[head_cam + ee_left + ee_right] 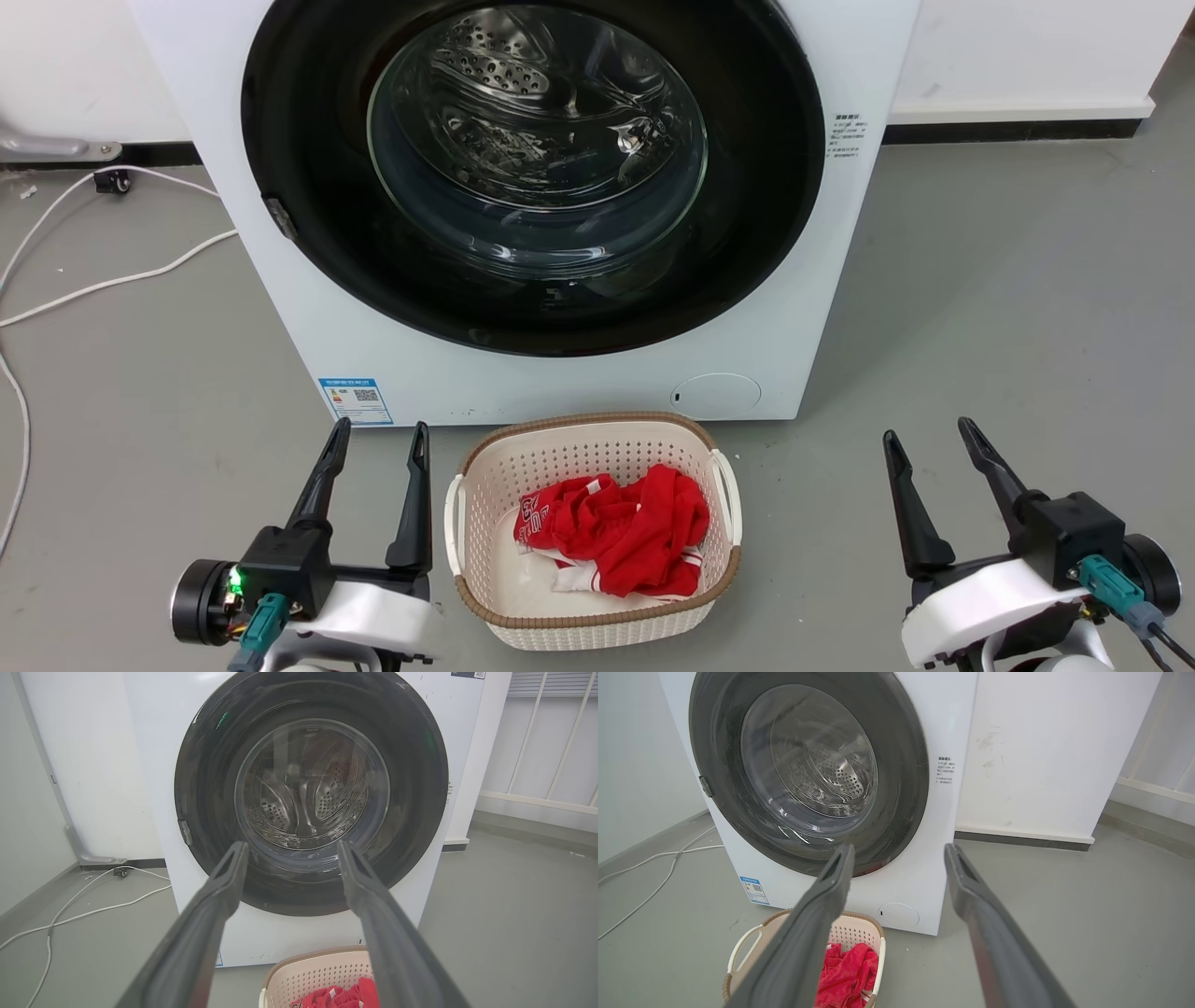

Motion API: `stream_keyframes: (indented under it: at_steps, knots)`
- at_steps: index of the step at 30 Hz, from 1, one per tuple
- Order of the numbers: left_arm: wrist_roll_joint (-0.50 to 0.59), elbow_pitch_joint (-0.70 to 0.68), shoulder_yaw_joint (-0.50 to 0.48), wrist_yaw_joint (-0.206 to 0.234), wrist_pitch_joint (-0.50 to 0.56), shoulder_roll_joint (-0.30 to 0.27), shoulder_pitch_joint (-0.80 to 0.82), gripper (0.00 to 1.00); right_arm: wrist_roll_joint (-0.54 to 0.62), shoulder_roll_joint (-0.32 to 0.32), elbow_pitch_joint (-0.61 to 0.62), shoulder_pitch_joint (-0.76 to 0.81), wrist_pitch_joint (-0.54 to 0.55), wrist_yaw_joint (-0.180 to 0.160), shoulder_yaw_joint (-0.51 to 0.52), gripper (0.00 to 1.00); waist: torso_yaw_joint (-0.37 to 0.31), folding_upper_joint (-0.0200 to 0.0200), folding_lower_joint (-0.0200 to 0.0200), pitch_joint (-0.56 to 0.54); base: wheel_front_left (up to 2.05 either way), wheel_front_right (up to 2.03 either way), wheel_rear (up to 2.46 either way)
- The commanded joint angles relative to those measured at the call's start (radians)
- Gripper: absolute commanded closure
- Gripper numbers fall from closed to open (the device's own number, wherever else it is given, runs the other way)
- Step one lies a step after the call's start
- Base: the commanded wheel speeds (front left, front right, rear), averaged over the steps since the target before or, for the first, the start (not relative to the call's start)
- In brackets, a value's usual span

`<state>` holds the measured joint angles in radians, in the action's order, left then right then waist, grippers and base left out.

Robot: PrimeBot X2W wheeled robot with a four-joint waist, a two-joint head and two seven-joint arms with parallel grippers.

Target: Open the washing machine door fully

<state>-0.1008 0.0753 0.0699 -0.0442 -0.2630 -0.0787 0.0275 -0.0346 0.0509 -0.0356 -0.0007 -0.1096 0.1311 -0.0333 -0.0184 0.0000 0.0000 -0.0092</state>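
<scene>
On the grey floor at our far left, white cables trail away from the washing machine. Next comes our left gripper, low in the head view, its two dark fingers spread and holding nothing, pointing at the small blue label on the machine's lower corner. The white front-loader stands in the centre against the wall. The washing machine door is closed flat against its front, a glossy black disc with a small latch on its left edge and the steel drum visible through the glass bowl. Neither gripper touches it. On the floor just before the machine sits a cream laundry basket with a red garment crumpled inside. At the right, our right gripper is likewise released, fingers parted and empty, well apart from the basket. In the right wrist view, its fingers frame the machine's lower right corner.
</scene>
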Motion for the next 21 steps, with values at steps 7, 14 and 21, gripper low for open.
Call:
stream_keyframes:
  at_steps: [7, 14, 21]
  knots:
    - [0.005, 0.011, -0.005, -0.008, -0.003, 0.008, 0.000, 0.00, -0.024, -0.001, -0.004, -0.007, -0.008, -0.001, -0.001, 0.56, 0.001, 0.0000, 0.0000, 0.001, 0.00, 0.00, 0.00]
    - [0.010, 0.013, -0.012, -0.011, -0.003, 0.010, 0.006, 0.00, -0.091, -0.001, -0.005, -0.014, -0.026, -0.001, 0.001, 1.00, 0.003, 0.0000, 0.0000, 0.002, 0.00, 0.00, 0.00]
    - [0.014, 0.009, -0.026, -0.010, -0.003, 0.013, 0.013, 0.00, -0.707, -0.001, -0.089, -0.064, -0.069, -0.001, 0.008, 1.00, 0.005, 0.0000, 0.0000, 0.004, 0.00, 0.00, 0.00]
